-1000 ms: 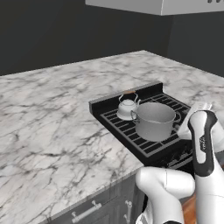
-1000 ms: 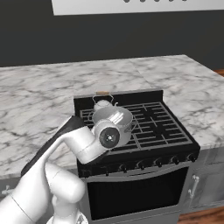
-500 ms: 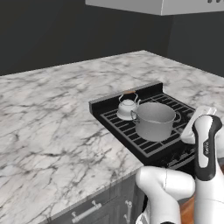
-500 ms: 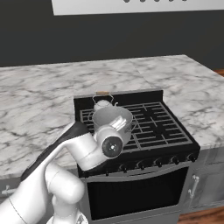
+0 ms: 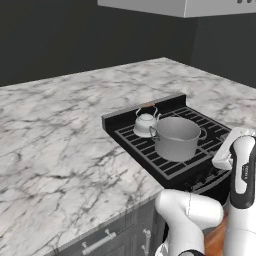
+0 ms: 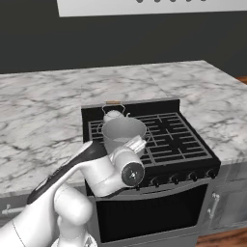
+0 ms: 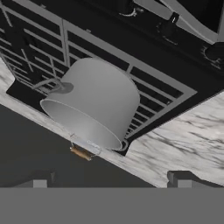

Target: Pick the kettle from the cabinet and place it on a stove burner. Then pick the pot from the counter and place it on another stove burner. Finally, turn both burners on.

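Now the pot [image 5: 177, 137] is seen standing upright on a front burner of the stove [image 6: 169, 132], with the kettle [image 5: 146, 122] just behind it on the rear burner. Over the last second the arm has been drawn back and lowered toward the stove front, so both placements are judged done and the knobs [image 6: 185, 177] remain. The gripper [image 7: 109, 186] is fully open and nothing is held. The kettle's spout direction cannot be told.

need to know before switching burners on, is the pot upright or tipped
Upright: the pot sits flat on the stove grate, open top facing up, beside the kettle.
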